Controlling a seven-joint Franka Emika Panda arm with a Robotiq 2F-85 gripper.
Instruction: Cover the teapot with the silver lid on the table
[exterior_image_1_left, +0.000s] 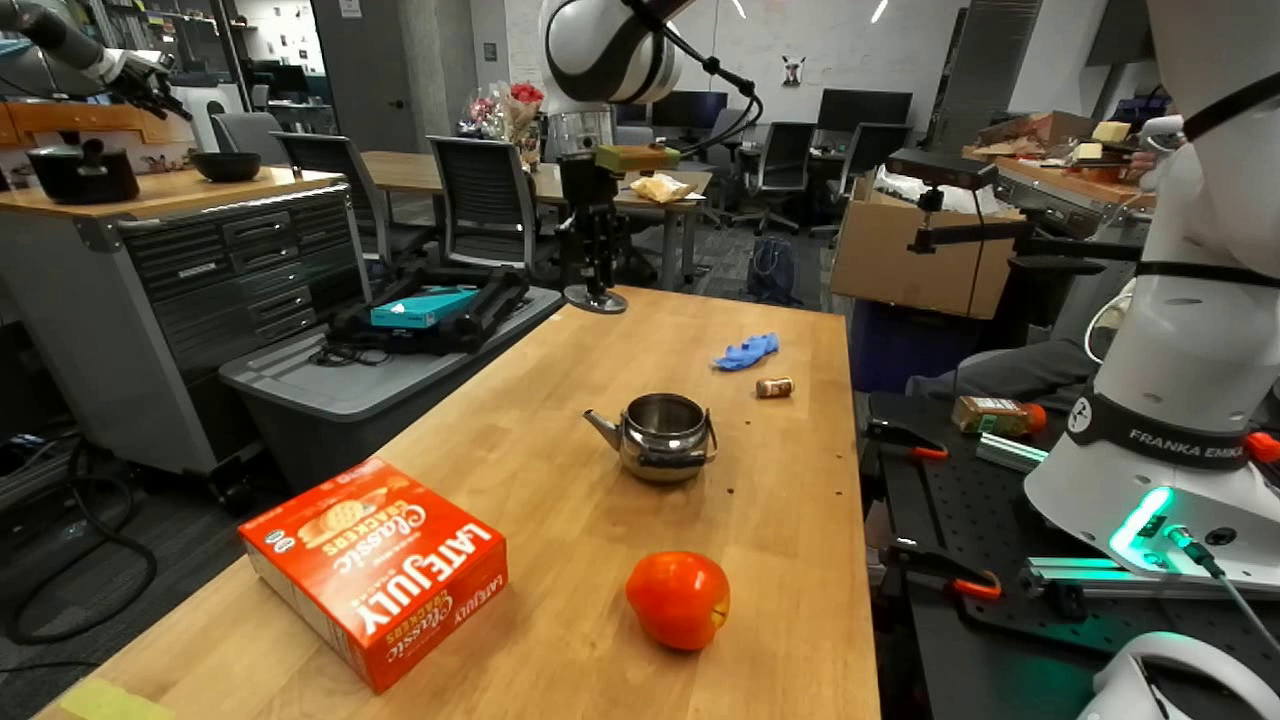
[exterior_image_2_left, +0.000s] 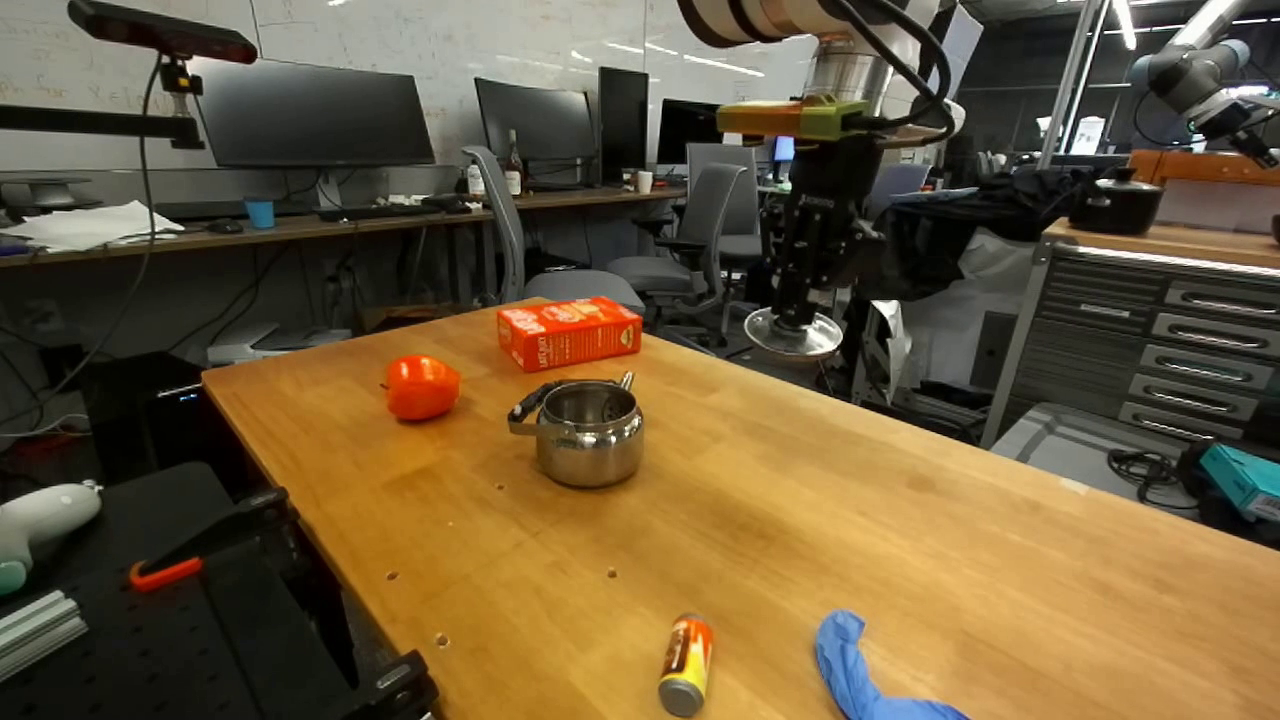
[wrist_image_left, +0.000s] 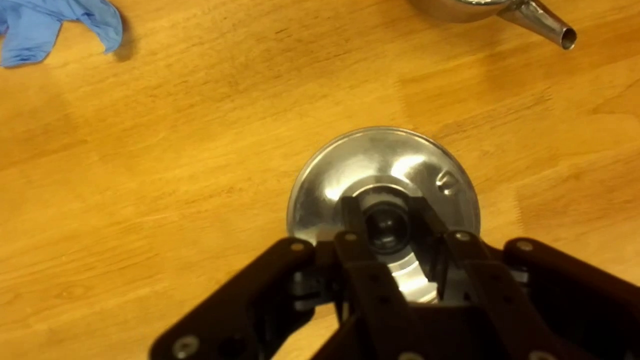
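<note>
The teapot is a small shiny silver pot, upright and uncovered, on the wooden table (exterior_image_1_left: 790, 560). It shows in both exterior views (exterior_image_1_left: 660, 462) (exterior_image_2_left: 592, 452); in the wrist view only its spout (wrist_image_left: 537, 21) and part of its side show at the top right. The silver lid is a round disc with a dark knob, in both exterior views (exterior_image_1_left: 590, 303) (exterior_image_2_left: 785, 341) and the wrist view (wrist_image_left: 370, 152). My gripper (wrist_image_left: 384, 212) is shut on the lid's knob and holds the lid apart from the teapot, above the table, near its long edge away from the arm's base.
An orange-red tomato-like ball (exterior_image_1_left: 678, 600) and a red cracker box (exterior_image_1_left: 375, 565) lie beyond the teapot in an exterior view (exterior_image_2_left: 570, 332). A blue glove (exterior_image_1_left: 746, 352) and a small can (exterior_image_1_left: 774, 387) lie on the teapot's other side. A grey bin (exterior_image_1_left: 385, 375) stands beside the table.
</note>
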